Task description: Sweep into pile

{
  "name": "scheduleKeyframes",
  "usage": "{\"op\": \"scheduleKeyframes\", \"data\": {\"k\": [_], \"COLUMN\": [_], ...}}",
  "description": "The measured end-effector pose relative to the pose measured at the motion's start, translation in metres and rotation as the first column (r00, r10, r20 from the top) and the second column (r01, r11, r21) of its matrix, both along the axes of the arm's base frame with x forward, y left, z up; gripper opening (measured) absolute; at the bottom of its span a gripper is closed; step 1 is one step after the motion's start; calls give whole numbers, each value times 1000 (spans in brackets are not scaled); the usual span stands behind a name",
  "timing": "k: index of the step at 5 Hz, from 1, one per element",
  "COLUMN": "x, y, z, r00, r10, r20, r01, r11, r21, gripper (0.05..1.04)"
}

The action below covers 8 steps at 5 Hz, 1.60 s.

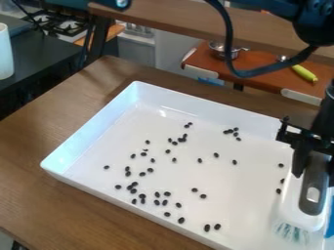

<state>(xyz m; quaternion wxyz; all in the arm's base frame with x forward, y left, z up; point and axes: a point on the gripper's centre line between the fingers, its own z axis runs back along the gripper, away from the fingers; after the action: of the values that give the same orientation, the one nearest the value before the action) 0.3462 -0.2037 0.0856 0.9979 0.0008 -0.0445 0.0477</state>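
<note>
"Claw (315, 178) first: what was it doing on the right of the camera view?"

"It was clamped on the brush (292, 201), a finger on either side of the grey handle (314, 207). I took that as the sensible grip, since it left the bristles (291, 232) free and pointing down for sweeping."

"Were they touching the tray (91, 134)?"

"I couldn't tell. They were low, close to the tray's floor at its near right part."

"And where were the beans (181, 220)?"

"Scattered over the tray floor, some alone, some in small clumps, most of them to the left of the brush. Nothing there counted as a pile, so the job looked barely started, if at all."

"Why have the brush at that side, then?"

"My guess was that it sat at the outer edge of the scatter, so a stroke inward could gather the beans. A few lay just beside the brush, though, and a careless swing might have flicked them off or left them behind it."

"What were the raised sides for?"

"Most likely to catch rolling beans before they reached the wooden worktop (39, 141). The tray rested flat on it, which suited low, level strokes."
</note>
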Motion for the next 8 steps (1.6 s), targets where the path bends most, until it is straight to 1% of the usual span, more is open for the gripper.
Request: {"op": "scheduleKeyframes", "data": {"k": [2,3,5,6,8], "x": [-1,0,0,0,-9], "y": [23,44,82,103,157], "z": [-5,-7,-8,-8,-8], "r00": [1000,999,985,978,966], "r10": [5,6,43,62,95], "r20": [-16,-48,-164,-197,-240], "r01": [-5,-5,-32,-49,-81], "r11": [1000,1000,997,996,994], "r21": [14,28,66,71,67], "gripper": [491,490,490,490,490]}}
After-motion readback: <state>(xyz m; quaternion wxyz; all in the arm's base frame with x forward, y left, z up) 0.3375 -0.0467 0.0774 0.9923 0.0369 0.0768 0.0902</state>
